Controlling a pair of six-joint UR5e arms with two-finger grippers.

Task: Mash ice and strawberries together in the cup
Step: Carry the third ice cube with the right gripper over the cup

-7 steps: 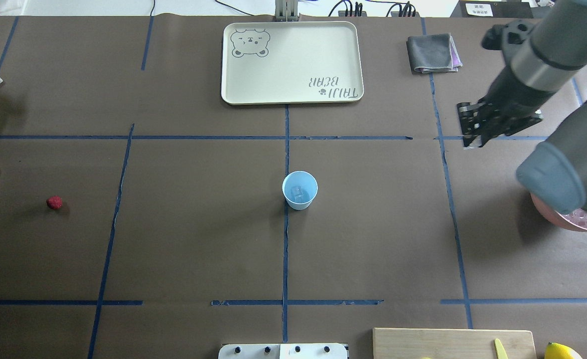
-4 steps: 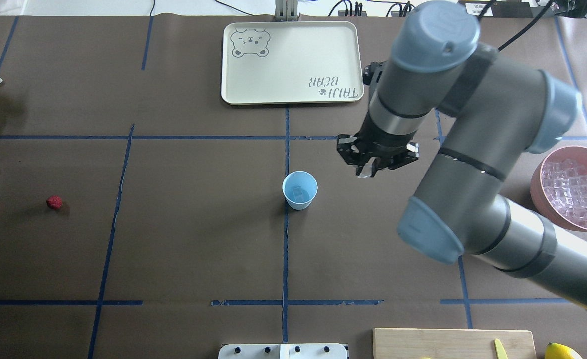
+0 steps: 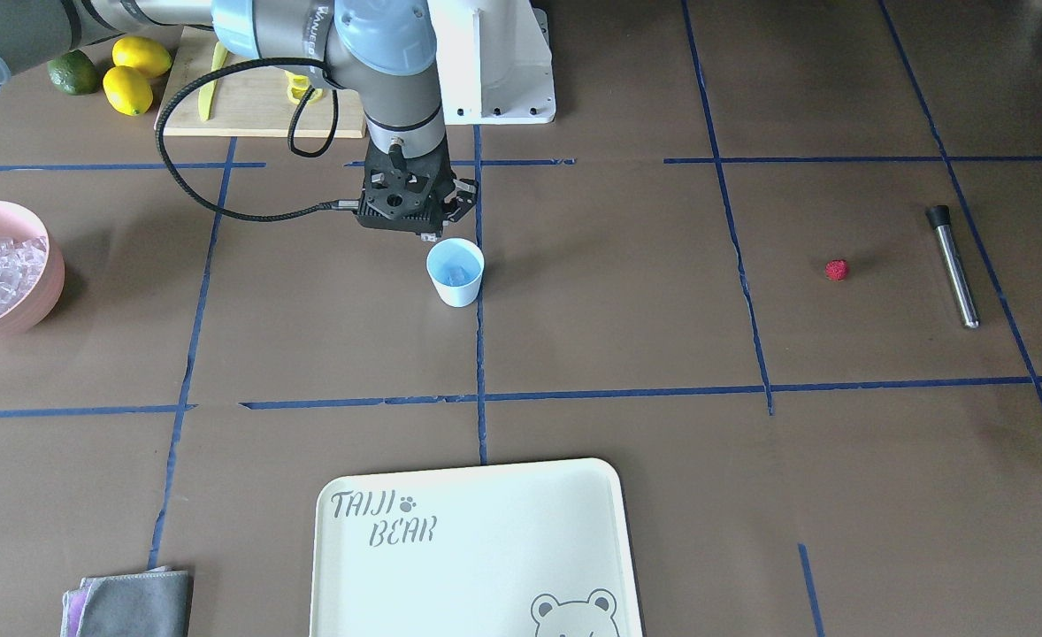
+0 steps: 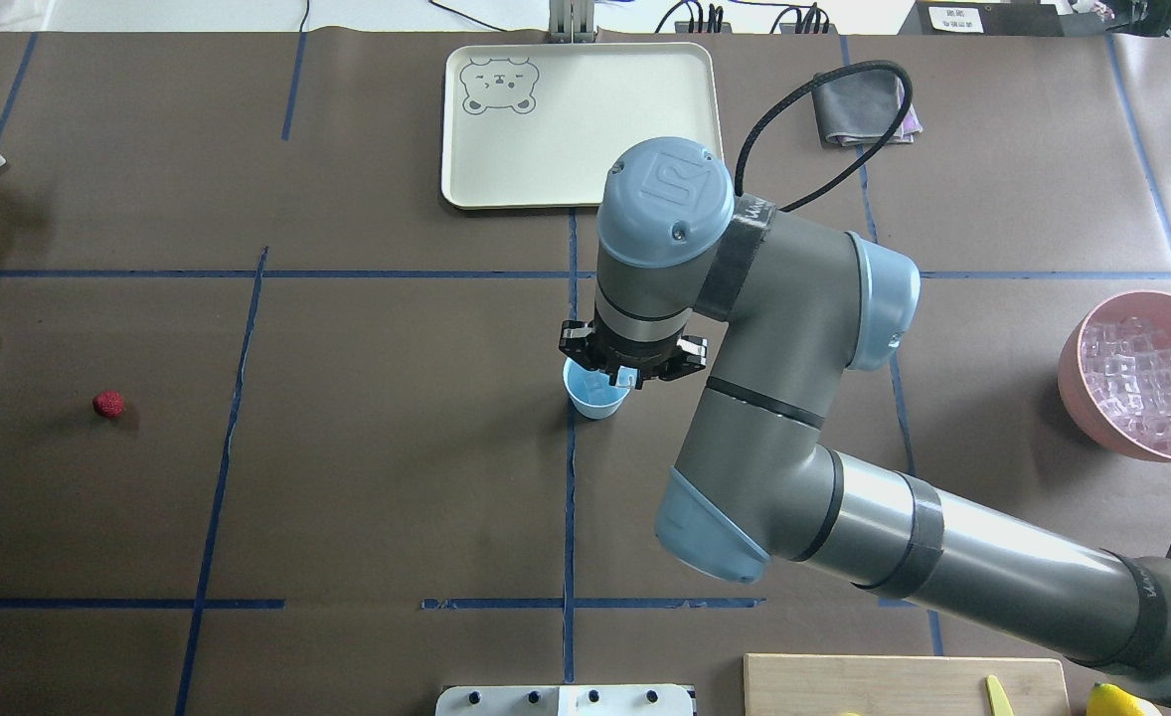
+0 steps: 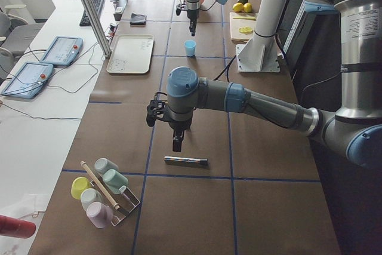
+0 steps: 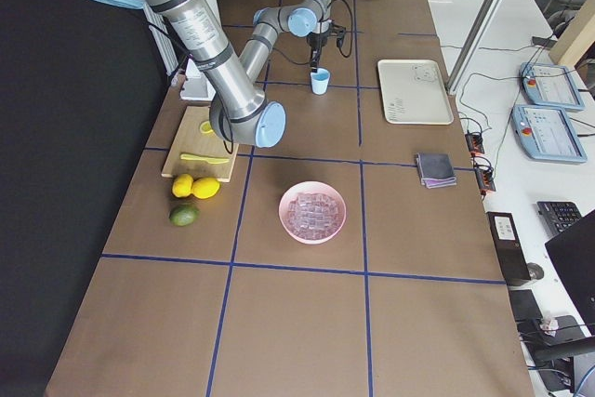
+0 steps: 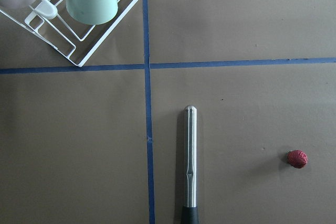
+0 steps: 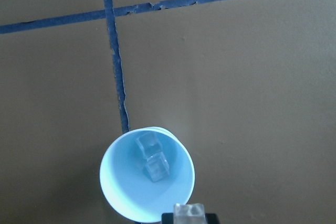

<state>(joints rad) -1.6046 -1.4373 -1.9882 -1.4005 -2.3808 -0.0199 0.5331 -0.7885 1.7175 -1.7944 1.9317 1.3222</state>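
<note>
The light-blue cup [image 4: 590, 403] stands at the table's middle with two ice cubes [image 8: 152, 158] inside. My right gripper [image 4: 617, 376] hangs just above the cup's rim, shut on one more ice cube [image 8: 189, 211]. The rest of the ice [image 4: 1147, 383] is heaped in a pink bowl [image 4: 1073, 383] at the right. The strawberry [image 4: 108, 403] lies alone far to the left, next to a steel muddler [image 3: 953, 265]. My left gripper [image 5: 176, 146] shows only in the exterior left view, above the muddler; I cannot tell whether it is open or shut.
A cream tray [image 4: 506, 169] lies beyond the cup and a grey cloth [image 4: 859, 104] to its right. A cutting board [image 3: 247, 111], lemons [image 3: 136, 75] and a lime sit near the robot's base. A white cup rack [image 7: 79, 30] stands past the muddler.
My right arm has swung from the far right side to the table's middle. Its gripper now stands over the cup with an ice cube in it.
</note>
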